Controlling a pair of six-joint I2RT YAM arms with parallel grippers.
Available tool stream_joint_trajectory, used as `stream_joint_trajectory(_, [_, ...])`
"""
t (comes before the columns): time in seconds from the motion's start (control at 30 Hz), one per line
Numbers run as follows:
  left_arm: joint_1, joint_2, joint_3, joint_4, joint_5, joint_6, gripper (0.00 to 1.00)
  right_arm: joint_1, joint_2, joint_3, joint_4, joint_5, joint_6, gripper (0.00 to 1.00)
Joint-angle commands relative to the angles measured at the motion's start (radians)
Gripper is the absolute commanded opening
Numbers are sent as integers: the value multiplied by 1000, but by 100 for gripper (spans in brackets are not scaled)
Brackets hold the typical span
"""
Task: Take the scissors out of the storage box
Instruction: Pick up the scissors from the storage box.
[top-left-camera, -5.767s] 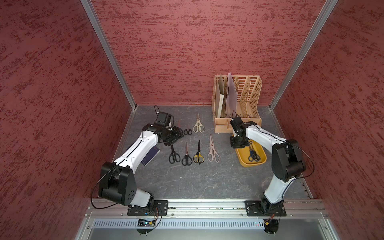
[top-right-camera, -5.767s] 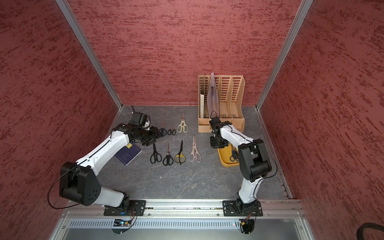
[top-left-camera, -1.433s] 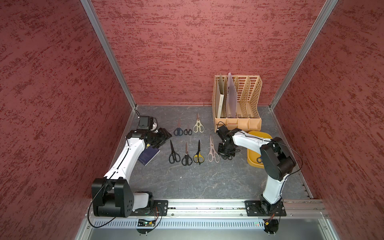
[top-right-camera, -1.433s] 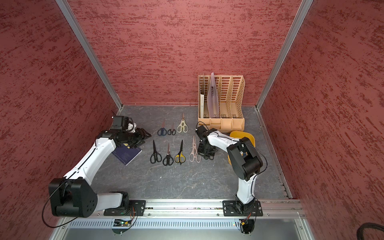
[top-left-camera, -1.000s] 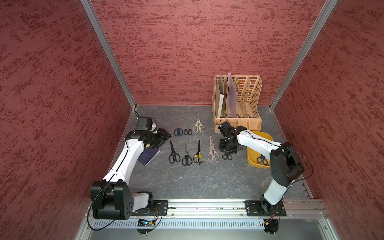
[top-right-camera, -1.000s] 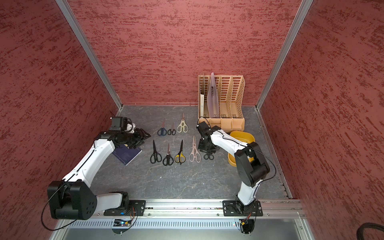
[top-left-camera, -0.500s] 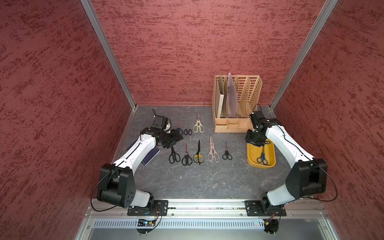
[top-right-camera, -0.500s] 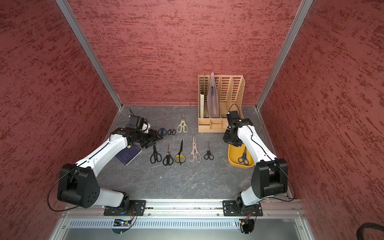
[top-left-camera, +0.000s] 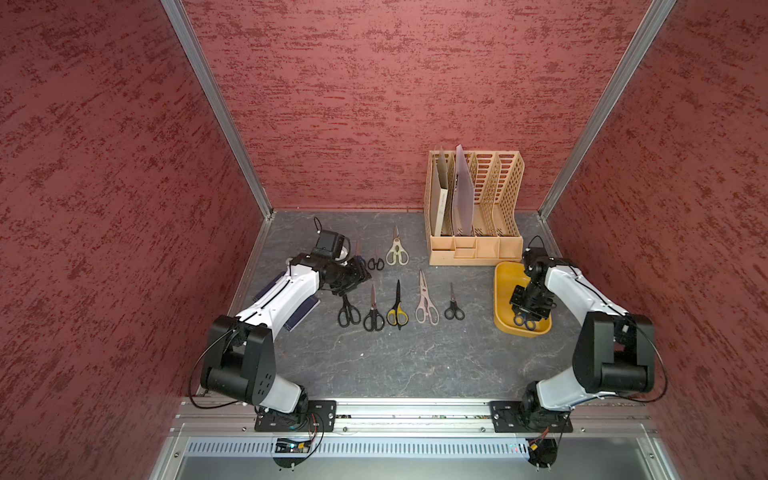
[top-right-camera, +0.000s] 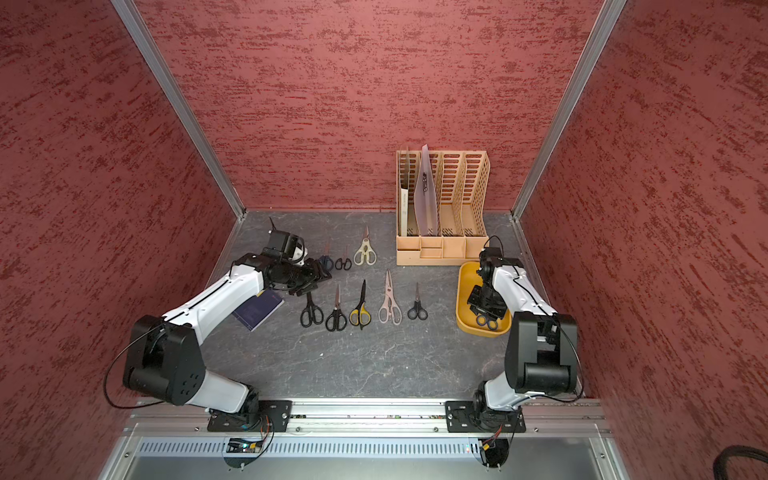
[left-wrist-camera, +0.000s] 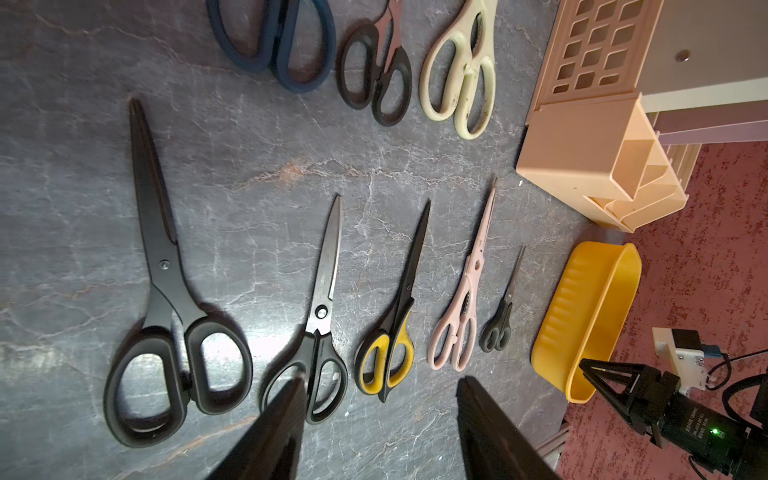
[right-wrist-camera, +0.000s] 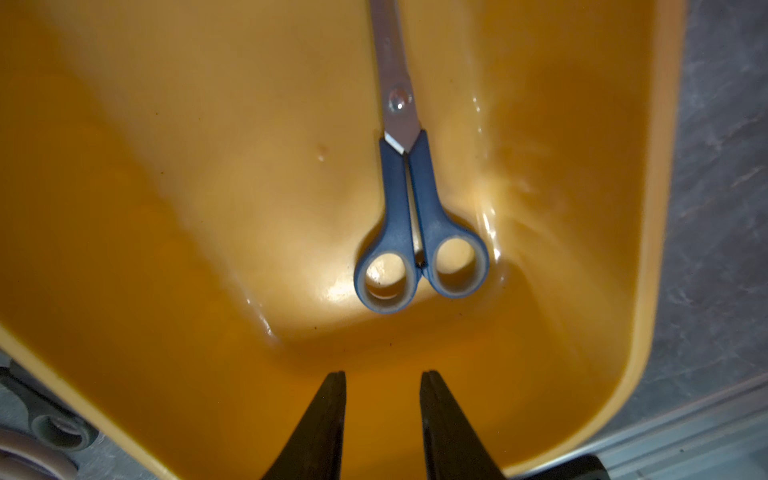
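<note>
The right gripper (right-wrist-camera: 383, 376) hangs inside the yellow storage box (right-wrist-camera: 166, 208), jaws a little apart with nothing between them. Its tips are just short of the handle rings of the blue-handled scissors (right-wrist-camera: 409, 216), which lie flat on the box floor with blades closed, near one long wall. In both top views the box sits on the grey table (top-left-camera: 395, 365) just in front of the tan file organizer (top-left-camera: 476, 249). Toward the left arm, five pairs lie in a row on the table, the small black scissors (top-left-camera: 453, 305) nearest the box; three more, among them the cream scissors (top-left-camera: 397, 251), lie behind. The left gripper (left-wrist-camera: 381, 382) hovers over that row, jaws wide apart, holding nothing
</note>
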Motion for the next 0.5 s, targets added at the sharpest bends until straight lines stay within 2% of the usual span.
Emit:
stream_joint_trajectory(0.0, [-8,17,35,-6,-21,-2,62,-16,27,-30,106,-33,-13,32])
stream_joint_trajectory(0.37, [-10,56,85,-57,-48,11,62,-30,164,-6,216,-8,-21,31])
stream_joint_trajectory(0.47, [-10,61,91,-62,-50,9,62,-33,191,-8,235,-39,-14,30])
